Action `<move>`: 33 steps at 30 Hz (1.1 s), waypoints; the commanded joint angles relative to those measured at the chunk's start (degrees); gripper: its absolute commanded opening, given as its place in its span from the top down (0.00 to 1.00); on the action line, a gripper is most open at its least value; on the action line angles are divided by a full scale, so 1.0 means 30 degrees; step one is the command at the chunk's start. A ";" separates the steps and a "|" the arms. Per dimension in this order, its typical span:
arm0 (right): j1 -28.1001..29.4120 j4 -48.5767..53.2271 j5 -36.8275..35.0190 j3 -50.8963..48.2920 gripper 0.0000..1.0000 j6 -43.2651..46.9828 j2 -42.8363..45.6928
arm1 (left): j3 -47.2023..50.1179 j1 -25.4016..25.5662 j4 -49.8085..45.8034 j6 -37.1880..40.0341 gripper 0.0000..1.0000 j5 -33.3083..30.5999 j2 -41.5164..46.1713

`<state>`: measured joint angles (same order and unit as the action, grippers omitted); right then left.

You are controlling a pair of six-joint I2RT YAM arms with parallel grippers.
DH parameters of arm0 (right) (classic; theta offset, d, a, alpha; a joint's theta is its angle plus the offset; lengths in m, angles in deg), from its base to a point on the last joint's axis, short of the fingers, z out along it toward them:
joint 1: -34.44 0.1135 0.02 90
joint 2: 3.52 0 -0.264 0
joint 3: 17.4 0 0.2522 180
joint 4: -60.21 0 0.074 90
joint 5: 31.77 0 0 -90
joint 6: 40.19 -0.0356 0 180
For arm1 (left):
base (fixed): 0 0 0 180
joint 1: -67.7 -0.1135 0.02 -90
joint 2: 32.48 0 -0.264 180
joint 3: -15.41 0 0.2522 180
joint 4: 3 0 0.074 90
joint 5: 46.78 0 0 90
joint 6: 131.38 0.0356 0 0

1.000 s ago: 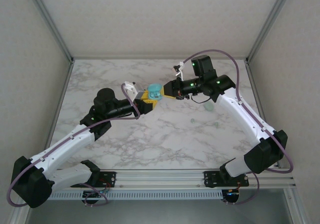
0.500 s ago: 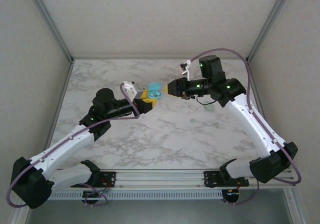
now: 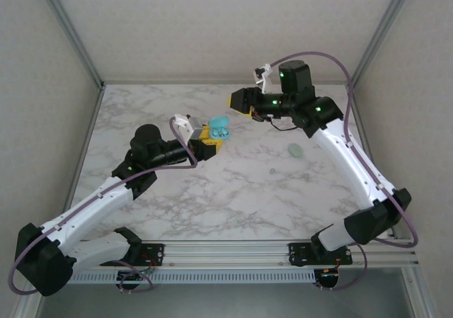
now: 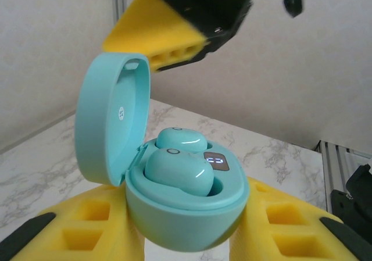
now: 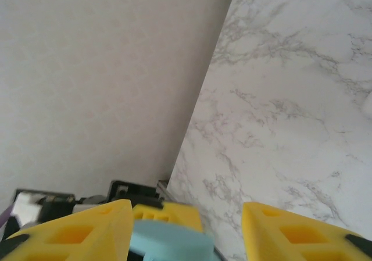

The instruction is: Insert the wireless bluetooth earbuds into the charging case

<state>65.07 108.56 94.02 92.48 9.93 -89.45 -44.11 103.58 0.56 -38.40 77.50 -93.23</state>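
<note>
In the left claw (image 3: 210,138), clamped and held above the worktop (image 3: 233,197), sits one charging case (image 4: 180,214) with its lid (image 4: 107,121) hinged open. Two wireless bluetooth earbuds (image 4: 174,171) lie side by side in its wells. The right claw (image 3: 236,100) hangs just beyond, jaws apart and empty. One pale green round piece (image 3: 294,149) lies on the worktop, well apart.

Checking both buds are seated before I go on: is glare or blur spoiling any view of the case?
Left wrist: charging case and earbuds sharp, small glossy highlights, nothing washed out; the right arm's jaws above are soft. Right wrist: those jaws and the case's edge blurred at the bottom, marble table crisper. Top external: even light, faint shadows, case tiny.
</note>
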 commanded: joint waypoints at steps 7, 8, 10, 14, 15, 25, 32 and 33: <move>0.0388 0.2348 0.2601 0.1553 0.46 0.1164 -0.2040 | -0.0747 0.0223 0.0350 0.0149 0.72 -0.0247 0.0120; 0.0402 0.2328 0.2884 0.1414 0.46 0.1330 -0.1879 | -0.0744 0.0228 0.0386 0.0115 0.72 -0.0320 0.0094; 0.0396 0.2302 0.2858 0.0896 0.47 0.1493 -0.1337 | -0.0744 0.0228 0.0435 -0.0011 0.72 -0.0548 0.0035; 0.0396 0.2077 0.3126 -0.0457 0.47 0.1688 -0.0164 | -0.0744 0.0224 0.0553 -0.0188 0.72 -0.0965 -0.0126; 0.0375 0.1875 0.3305 -0.0807 0.48 0.1651 0.0071 | -0.0771 0.0227 0.0571 -0.0229 0.72 -0.0968 -0.0144; 0.0197 -0.3602 0.6476 -0.4570 0.40 -0.2241 0.1134 | -0.0945 0.0228 0.1190 -0.0463 0.72 -0.0705 -0.0206; 0.0190 -0.7032 0.8210 -0.6083 0.41 -0.4694 0.0942 | -0.1066 0.0257 0.1639 -0.0621 0.71 -0.0661 -0.0303; 0.0217 -0.7833 0.8499 -0.6311 0.42 -0.5251 0.0929 | -0.1066 0.0257 0.1666 -0.0616 0.71 -0.0675 -0.0334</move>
<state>65.56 93.85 114.70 75.52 -0.11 -86.39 -44.88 103.71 1.96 -39.27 75.51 -94.15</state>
